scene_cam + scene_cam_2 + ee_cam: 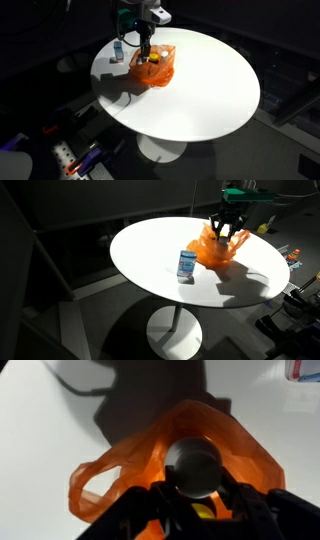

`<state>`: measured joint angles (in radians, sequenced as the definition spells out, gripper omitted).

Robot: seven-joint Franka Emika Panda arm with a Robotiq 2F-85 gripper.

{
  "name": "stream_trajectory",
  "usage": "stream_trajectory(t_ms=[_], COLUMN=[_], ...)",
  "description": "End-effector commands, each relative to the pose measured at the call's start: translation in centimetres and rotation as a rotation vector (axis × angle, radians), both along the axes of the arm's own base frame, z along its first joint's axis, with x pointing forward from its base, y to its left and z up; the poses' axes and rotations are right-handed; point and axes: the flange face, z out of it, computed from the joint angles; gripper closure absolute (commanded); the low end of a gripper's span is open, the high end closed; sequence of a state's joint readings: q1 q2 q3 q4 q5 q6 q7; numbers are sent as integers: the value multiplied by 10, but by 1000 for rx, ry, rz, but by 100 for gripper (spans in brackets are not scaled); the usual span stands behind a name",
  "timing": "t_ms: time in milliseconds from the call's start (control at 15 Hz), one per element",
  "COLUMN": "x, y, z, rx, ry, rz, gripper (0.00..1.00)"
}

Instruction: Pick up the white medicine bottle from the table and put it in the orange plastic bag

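Note:
The orange plastic bag [160, 72] lies crinkled on the round white table [210, 95], near its far edge; it shows in both exterior views [212, 252]. My gripper [147, 48] hangs straight above the bag's open mouth [221, 230]. In the wrist view the gripper [196, 496] is shut on the white medicine bottle [193, 462], whose round pale end faces the camera, in the bag's open mouth. In the exterior views the fingers hide the bottle.
A small blue-and-white box [118, 48] stands on the table beside the bag [187, 265] and at the wrist view's top right corner [305, 369]. A yellow-and-black object [153, 61] lies inside the bag [204, 512]. Clutter lies on the dark floor [75, 158].

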<state>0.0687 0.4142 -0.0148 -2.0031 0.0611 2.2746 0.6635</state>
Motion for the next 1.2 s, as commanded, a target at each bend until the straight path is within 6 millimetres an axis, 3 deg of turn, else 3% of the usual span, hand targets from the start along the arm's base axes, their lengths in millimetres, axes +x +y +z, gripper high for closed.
stream_trajectory(t_ms=[0,67,200,333,533,600,1133], x=[7,7,4,1,-4,-5,-29], y=[4,5,7,12,20,23,41], z=[0,-1,3,9,20,24,78], rx=[11,11,9,8,12,16,54], ry=[13,14,9,5,-5,-7,59], rz=[20,24,34,48,74,84,272], gripper=[81,81,29,25,4,0,0])
